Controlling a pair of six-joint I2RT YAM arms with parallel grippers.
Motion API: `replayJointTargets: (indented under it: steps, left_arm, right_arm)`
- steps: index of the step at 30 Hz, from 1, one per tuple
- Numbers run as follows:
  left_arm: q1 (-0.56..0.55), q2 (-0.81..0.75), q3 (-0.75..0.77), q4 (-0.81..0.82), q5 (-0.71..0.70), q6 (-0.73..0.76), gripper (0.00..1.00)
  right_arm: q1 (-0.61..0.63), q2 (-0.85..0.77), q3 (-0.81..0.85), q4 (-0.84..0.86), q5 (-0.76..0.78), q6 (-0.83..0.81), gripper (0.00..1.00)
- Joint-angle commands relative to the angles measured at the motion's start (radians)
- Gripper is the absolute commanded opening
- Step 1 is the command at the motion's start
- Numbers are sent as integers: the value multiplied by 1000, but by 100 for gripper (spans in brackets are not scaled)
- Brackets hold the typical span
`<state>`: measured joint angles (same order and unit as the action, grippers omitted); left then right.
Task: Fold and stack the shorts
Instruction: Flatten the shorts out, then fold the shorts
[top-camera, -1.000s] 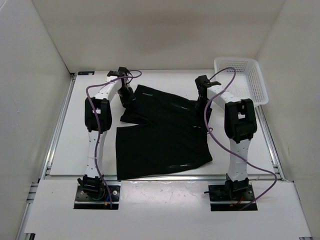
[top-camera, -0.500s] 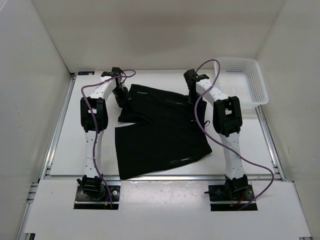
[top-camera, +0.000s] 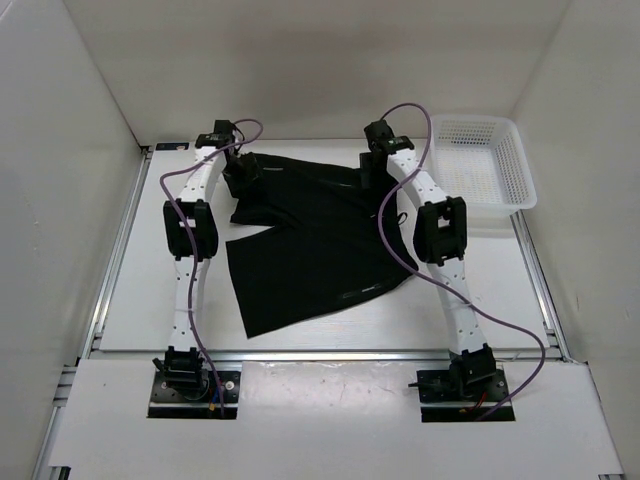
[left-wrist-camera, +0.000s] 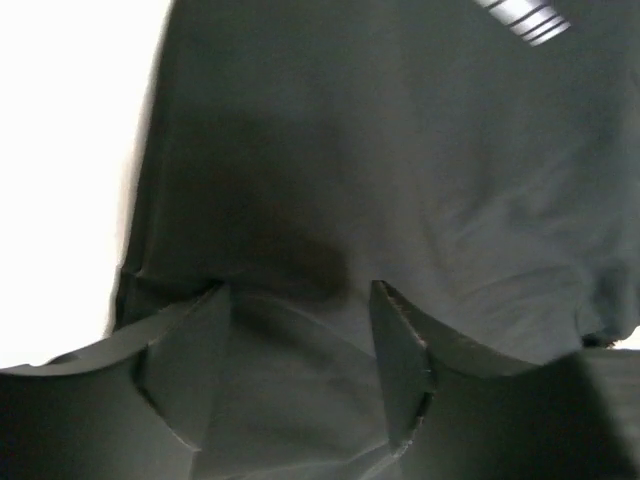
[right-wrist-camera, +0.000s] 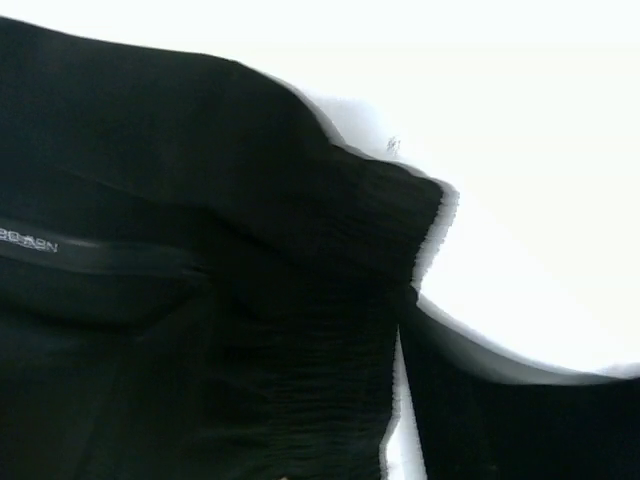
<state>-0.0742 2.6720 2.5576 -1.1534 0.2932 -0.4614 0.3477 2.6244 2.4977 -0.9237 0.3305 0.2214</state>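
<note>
The black shorts lie spread on the white table, with their far edge near the back and one leg reaching toward the front. My left gripper hovers over their far left corner. In the left wrist view its fingers stand apart, open, over loose fabric. My right gripper is over the far right corner, at the ribbed waistband. Only its right finger shows, dark, with a sliver of table between it and the cloth, so it is open. The other finger is lost against the black.
A white mesh basket stands at the back right corner of the table. White walls enclose the table on three sides. Purple cables loop over both arms.
Both arms have reached farther back, carrying the shorts' upper edge with them and flattening the fold. Both grippers have opened and let go of the fabric.
</note>
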Motion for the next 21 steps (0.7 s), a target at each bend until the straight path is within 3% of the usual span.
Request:
replayJointTargets:
  steps: [1, 6, 9, 12, 15, 19, 21]
  left_arm:
    - [13, -29, 52, 58, -11, -3, 70]
    - [24, -193, 32, 69, -64, -3, 82]
    - [24, -348, -11, 69, -124, -3, 100]
    - [24, -512, -69, 69, -146, 6, 100]
    - [13, -679, -207, 58, -193, 6, 100]
    - [-50, -946, -642, 136, -255, -5, 100]
    - [-73, -1059, -778, 136, -255, -23, 100]
  right_arm:
    - [-4, -113, -21, 104, -67, -62, 86]
    - [-4, -317, -69, 164, -105, -62, 97]
    - [7, -452, -147, 187, -114, -53, 99]
    - [7, -604, -288, 201, -140, -16, 99]
    - [7, -752, -460, 201, -180, 21, 99]
    - [27, -972, -758, 224, -231, 64, 99]
    - [54, -1036, -923, 224, -231, 94, 99]
